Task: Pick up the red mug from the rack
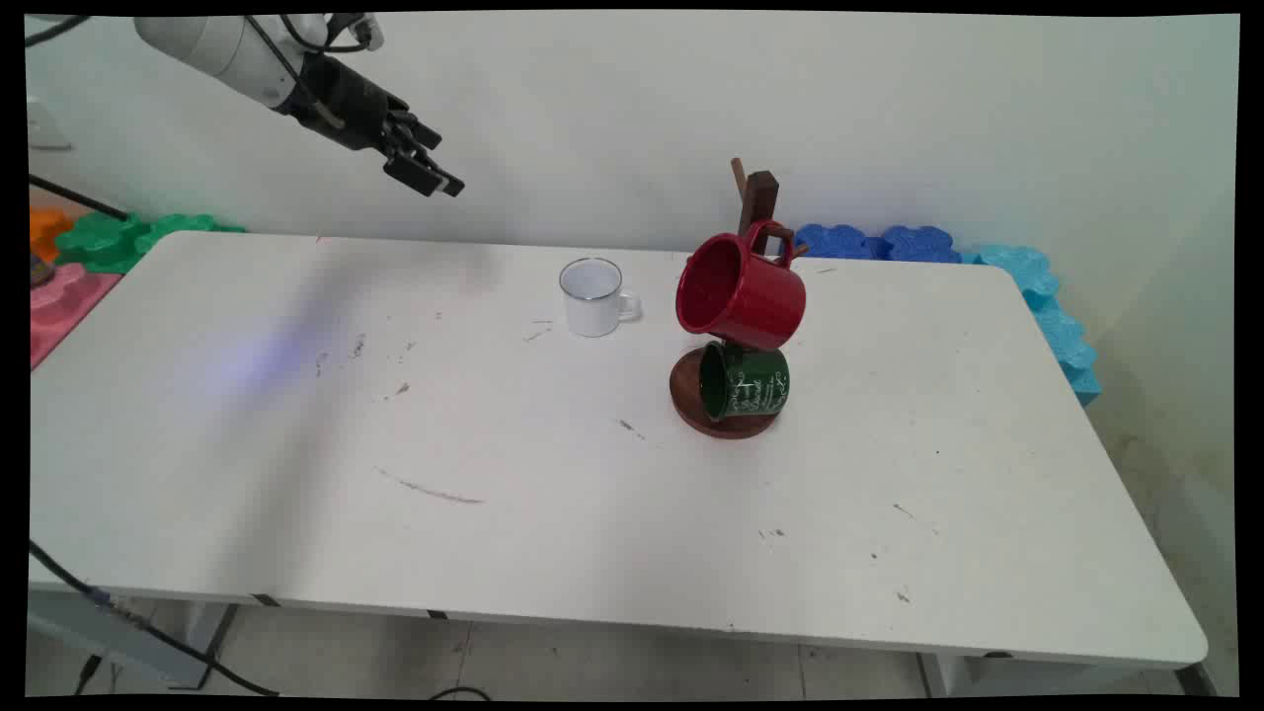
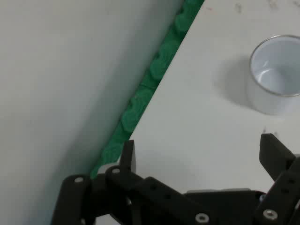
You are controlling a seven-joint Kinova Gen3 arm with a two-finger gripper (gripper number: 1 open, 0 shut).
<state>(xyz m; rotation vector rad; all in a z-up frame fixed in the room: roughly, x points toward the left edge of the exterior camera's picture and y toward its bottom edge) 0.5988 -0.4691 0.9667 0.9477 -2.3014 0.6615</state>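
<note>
We find the gripper (image 1: 434,180) raised at the upper left of the frame, its fingers (image 2: 274,152) spread apart and holding nothing. Nearest to it, the white mug (image 1: 592,296) stands upright at upper centre on the table (image 1: 553,553). Right of that, a red mug (image 1: 741,291) and a green mug (image 1: 746,382) hang from a wooden mug stand (image 1: 758,197).

A white table (image 1: 592,513) with scuff marks carries a white mug (image 1: 592,296) standing upright and, just to its right, a round wooden stand base (image 1: 691,415).
</note>
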